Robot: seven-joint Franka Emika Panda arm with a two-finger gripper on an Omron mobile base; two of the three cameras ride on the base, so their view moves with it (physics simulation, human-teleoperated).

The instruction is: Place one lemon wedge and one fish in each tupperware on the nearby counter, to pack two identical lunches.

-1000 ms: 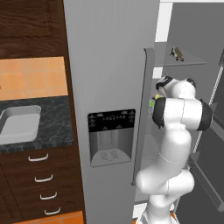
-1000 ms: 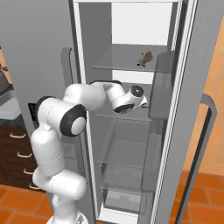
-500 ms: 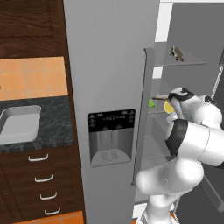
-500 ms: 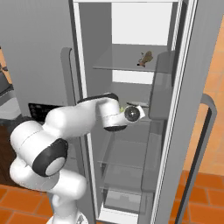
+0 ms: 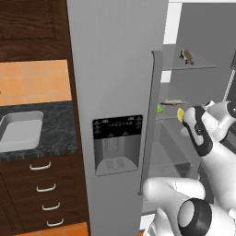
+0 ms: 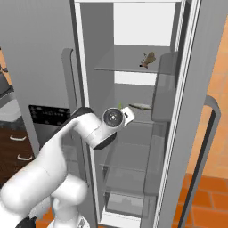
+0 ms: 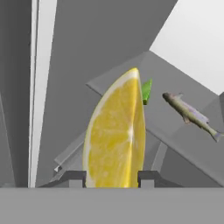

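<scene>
Yellow lemon wedge (image 7: 116,135) is the closest thing to the hand camera, standing upright with the tool (image 7: 111,178) clamped on its lower end, one dark fingertip (image 7: 73,178) on each side. So the wedge is up in the air inside the open fridge, not on a shelf.

From the left base camera the same wedge (image 5: 180,114) peeks out just in front of the white wrist, beside the fridge's grey door handle (image 5: 150,122). The arm rises from the base, bends hard at the elbow and reaches into the fridge at middle-shelf height, hand pointing inward.

A bit further in, on the middle glass shelf (image 7: 175,127), there's a small green wedge-like thing (image 7: 146,91) and a thin silvery fish (image 7: 190,114) lying flat, apart from the lemon. Higher and further back, a second brownish fish (image 6: 148,59) sits on the top glass shelf (image 6: 116,67).

Off to the left is the black speckled stone desk (image 5: 46,145) with a grey tupperware (image 5: 18,131), over dark wooden drawers (image 5: 41,193).

Progress-wise I'd say it's early: first lemon is only just grabbed, both fish are untouched, and I can spot only one tupperware. Pretty much all the packing is left.
</scene>
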